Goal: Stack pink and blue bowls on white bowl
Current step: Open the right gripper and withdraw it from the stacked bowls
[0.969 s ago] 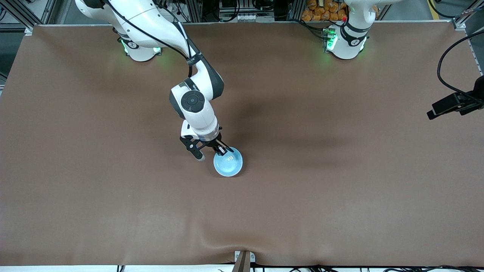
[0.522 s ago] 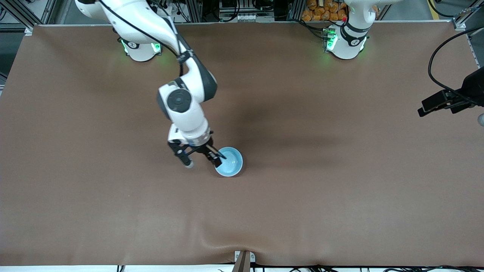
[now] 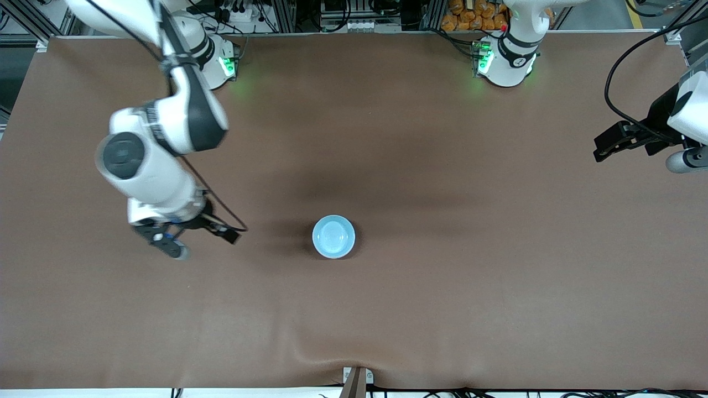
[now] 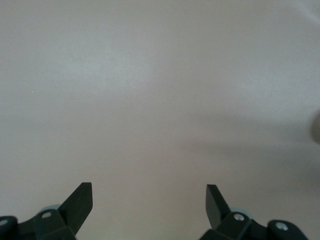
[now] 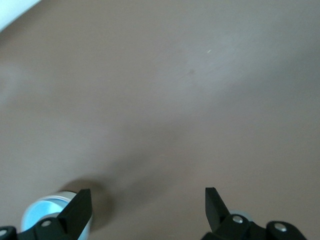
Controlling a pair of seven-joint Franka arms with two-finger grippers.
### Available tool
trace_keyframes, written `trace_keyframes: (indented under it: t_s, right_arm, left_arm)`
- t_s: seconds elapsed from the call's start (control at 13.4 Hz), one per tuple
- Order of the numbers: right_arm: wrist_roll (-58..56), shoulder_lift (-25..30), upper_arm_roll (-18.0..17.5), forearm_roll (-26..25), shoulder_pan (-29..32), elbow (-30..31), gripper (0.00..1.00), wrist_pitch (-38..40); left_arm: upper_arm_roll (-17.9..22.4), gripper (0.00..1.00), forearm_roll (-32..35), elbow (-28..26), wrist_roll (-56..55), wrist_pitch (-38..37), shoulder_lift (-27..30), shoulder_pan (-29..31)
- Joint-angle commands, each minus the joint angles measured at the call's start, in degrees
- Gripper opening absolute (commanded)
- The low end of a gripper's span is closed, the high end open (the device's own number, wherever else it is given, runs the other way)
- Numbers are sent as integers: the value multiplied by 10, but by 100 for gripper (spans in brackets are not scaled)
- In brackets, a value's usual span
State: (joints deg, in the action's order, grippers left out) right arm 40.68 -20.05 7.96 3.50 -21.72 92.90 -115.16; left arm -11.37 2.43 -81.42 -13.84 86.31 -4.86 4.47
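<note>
Blue bowl (image 3: pixel 333 236) sits stacked mid-table; right gripper (image 3: pixel 200 242) hangs beside it, spread, empty; left gripper (image 4: pixel 149 200) waits spread.

A light sky-blue bowl (image 3: pixel 333 236), plain and unpatterned, tops a stack of bowls on a matte brown worktop (image 3: pixel 442 287). Both robot arms are glossy white with dark grey joints; each end effector, right (image 3: pixel 202 241) and left (image 4: pixel 149 210), has black fingers. Green lights glow at both arm bases.

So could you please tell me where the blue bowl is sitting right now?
The blue bowl sits on top of the bowl stack near the table's middle, free of both arms; the open right pincer is beside it, toward the right arm's end.
</note>
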Motion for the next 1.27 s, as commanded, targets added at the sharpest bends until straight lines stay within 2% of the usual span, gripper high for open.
trace_keyframes:
  t_s: [0.0, 0.3, 0.45, 0.82, 0.97, 1.19]
  right_arm:
    - [-143, 51, -12, 1, 71, 20, 100, 51]
    - [-319, 98, -12, 2, 148, 19, 100, 112]
    - [-372, 122, -11, 1, 175, 19, 100, 135]
    - [-431, 196, -15, -1, 223, 19, 100, 211]
    - [-432, 208, -18, -5, 229, 15, 100, 239]
    - [-439, 209, -50, -9, 250, -15, 100, 280]
  left_arm:
    - [-6, 100, 4, -15, 6, -4, 16, 11]
    - [-8, 100, -15, -30, -6, -4, 22, 9]
    - [-10, 100, -15, -37, 1, -4, 28, 13]
    - [-5, 100, -15, -59, -2, -4, 51, 13]
    - [-4, 100, -15, -66, -1, -4, 56, 25]
    - [-7, 100, -15, -65, 7, -2, 57, 40]
